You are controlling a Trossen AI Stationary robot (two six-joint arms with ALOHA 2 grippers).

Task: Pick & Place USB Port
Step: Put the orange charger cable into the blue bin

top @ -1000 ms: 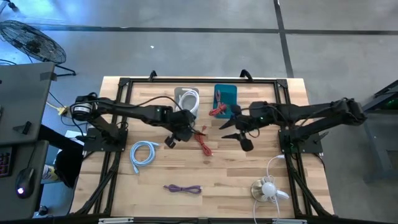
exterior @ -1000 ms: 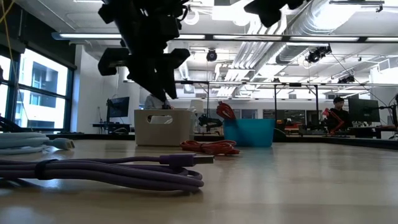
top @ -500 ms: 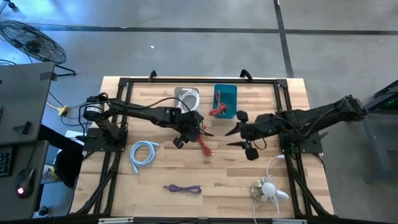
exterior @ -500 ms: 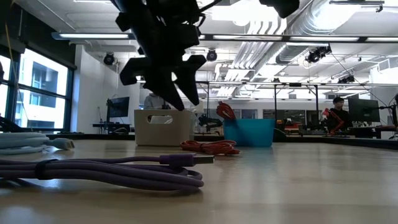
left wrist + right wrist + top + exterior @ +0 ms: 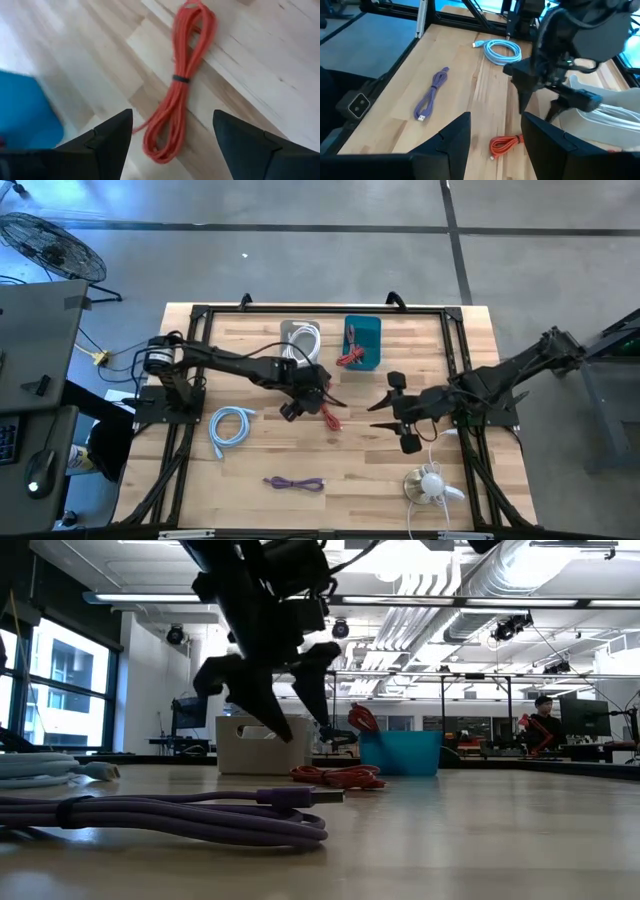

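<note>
Table [image 5: 400, 490]: light wood planks. Cables: two red [image 5: 182, 85], one purple [image 5: 294, 483], one light blue [image 5: 229, 426], one white [image 5: 301, 338]. Bins: one teal [image 5: 364, 327], one white [image 5: 262, 745]. Arms: black.

Left arm reaches from its base at the left edge toward mid-counter, wrist pitched down. Left end effector [image 5: 312, 395] hangs above the counter, its fingers [image 5: 107, 142] spread wide with nothing between them. Right arm reaches inward from its base at the right edge, gripper high. Right end effector [image 5: 400, 412] points toward the left arm, fingers [image 5: 451, 142] parted, nothing held.
</note>
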